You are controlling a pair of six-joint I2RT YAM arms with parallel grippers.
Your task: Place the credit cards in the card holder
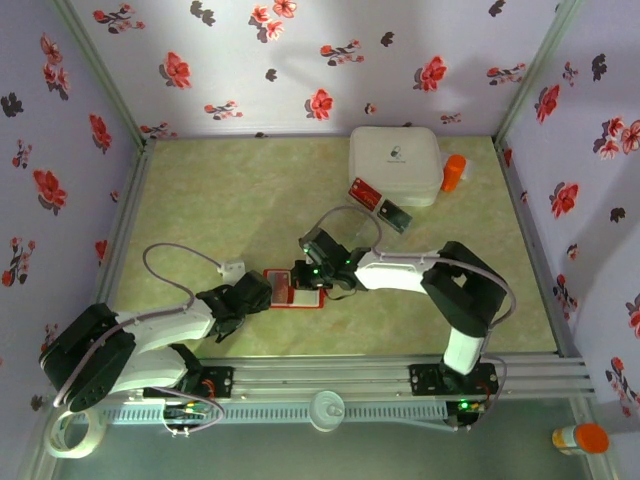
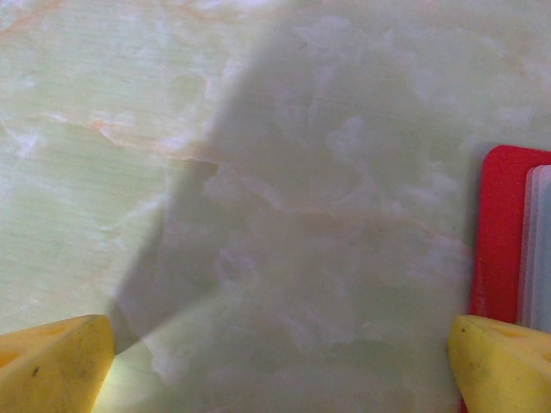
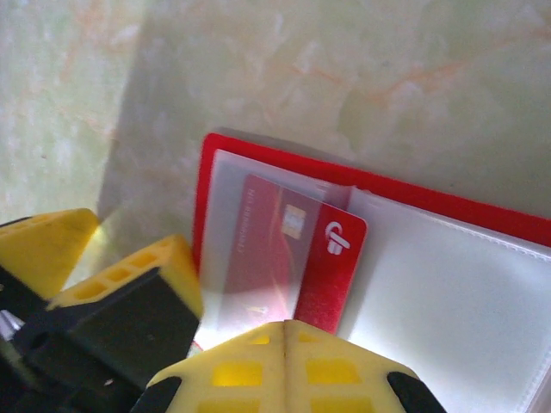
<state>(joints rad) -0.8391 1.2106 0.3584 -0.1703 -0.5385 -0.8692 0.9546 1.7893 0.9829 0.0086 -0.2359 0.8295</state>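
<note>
**Top external view**
- Table: pale green marbled surface, walled with floral paper.
- Card holder: red, lying open and flat near the front middle of the table, between the two grippers.
- Left gripper: low over the table at the holder's left edge. The jaw gap cannot be judged from here.
- Right gripper: over the holder's far right part, pointing left.
- Credit cards, loose: one red card and one dark card, side by side on the table just in front of the white square box, well apart from the holder.
- Orange-capped item: touching the box's right side.

**Left wrist view**
- Left gripper: jaws spread wide with nothing between them. One yellow fingertip sits in the bottom left corner and the other in the bottom right.
- Card holder: red border and a pale pocket edge at the right margin, just beside the right-hand fingertip.
- Table: bare marbled surface, partly in shadow.

**Right wrist view**
- Card holder: open, pale translucent pockets inside a red border.
- Credit card: red, with a white logo and a chip, slightly tilted. Its left part sits under the left translucent pocket and its logo end is uncovered.
- Right gripper: yellow jaws pressed together at the card's near edge. Whether the card's edge lies between them cannot be told.
- Yellow-and-black finger part: at lower left, over the holder's near left corner.
</note>
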